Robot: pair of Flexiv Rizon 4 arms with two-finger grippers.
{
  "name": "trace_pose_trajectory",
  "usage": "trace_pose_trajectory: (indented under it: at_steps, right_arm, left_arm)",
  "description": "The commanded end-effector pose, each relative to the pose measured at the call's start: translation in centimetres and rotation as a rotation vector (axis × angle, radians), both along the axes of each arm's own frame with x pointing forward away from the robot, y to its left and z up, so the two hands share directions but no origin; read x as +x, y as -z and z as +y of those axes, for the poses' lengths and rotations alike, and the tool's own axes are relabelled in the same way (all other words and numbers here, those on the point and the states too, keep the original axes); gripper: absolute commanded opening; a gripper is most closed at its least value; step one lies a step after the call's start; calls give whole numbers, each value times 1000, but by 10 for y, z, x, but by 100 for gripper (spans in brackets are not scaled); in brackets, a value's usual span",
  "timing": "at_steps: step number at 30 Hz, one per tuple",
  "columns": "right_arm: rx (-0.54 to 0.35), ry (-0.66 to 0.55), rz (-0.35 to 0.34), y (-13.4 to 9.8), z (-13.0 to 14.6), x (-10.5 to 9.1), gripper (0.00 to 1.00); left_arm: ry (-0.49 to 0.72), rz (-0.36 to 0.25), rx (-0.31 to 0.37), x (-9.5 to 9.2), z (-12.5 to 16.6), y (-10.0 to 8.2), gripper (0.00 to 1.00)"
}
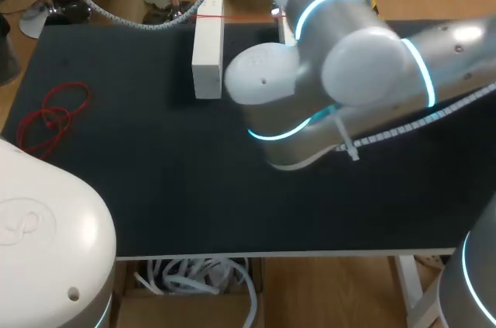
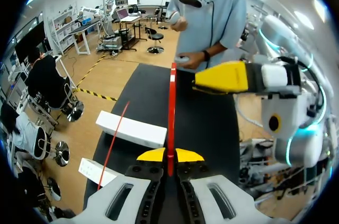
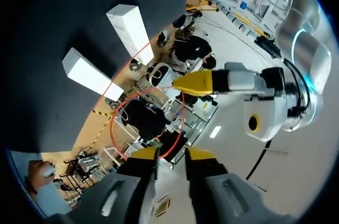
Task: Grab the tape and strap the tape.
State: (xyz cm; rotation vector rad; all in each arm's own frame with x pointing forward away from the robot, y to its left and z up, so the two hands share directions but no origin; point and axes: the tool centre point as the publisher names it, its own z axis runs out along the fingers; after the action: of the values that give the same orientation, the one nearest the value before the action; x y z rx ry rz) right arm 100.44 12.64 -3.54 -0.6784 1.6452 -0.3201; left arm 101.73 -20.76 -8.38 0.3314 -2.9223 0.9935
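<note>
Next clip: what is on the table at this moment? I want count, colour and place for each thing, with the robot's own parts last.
red tape: one, red, a thin strip running out from the left gripper, with a loop ahead of the right gripper
white blocks: two, white, lying side by side on the table's far part
red coil: one, red, lying loose near the table's left edge
table: one, black top
left gripper: one, yellow-tipped, jaws shut on the red tape
right gripper: one, grey and yellow, close to the left gripper
right arm: one, silver-white with blue rings, over the table's middle
left arm: one, white, near-left corner
</note>
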Motion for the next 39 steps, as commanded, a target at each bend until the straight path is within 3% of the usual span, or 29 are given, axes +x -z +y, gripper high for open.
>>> trace_pose_trajectory:
  at_steps: [1, 2, 3, 4, 12, 16, 20, 22, 23, 33, 39]
  right_arm:
    - [3, -99, 70, -11, -26, 4, 33]
    - [6, -106, 77, -14, -31, 7, 45]
    - [9, -111, 82, -16, -36, 10, 78]
    - [10, -114, 85, -17, -40, 14, 100]
    - [13, -116, 85, -19, -44, 18, 100]
    - [13, -116, 85, -19, -44, 18, 100]
    - [13, -116, 85, -19, -44, 18, 100]
    - [13, -116, 85, -19, -44, 18, 100]
    - [13, -116, 85, -19, -44, 18, 100]
    - [13, -116, 85, -19, -44, 18, 100]
    - [13, -116, 85, -19, -44, 18, 100]
  left_arm:
    - [-2, -1, 0, -1, 0, 0, 0]
    - [-2, -1, 0, -1, 0, 0, 0]
    - [-2, -1, 0, -1, 0, 0, 0]
    - [-2, -1, 0, -1, 0, 0, 0]
    - [-2, -1, 0, -1, 0, 0, 0]
    - [6, -3, 3, -12, 37, 11, 0]
    - [15, 95, 33, -26, 82, 30, 0]
    - [14, 86, 35, -30, 102, 39, 0]
    - [25, 123, 44, -32, 111, 43, 0]
    - [92, 149, 102, -38, 201, 70, 0]
    - [146, 144, 144, -47, 244, 75, 0]
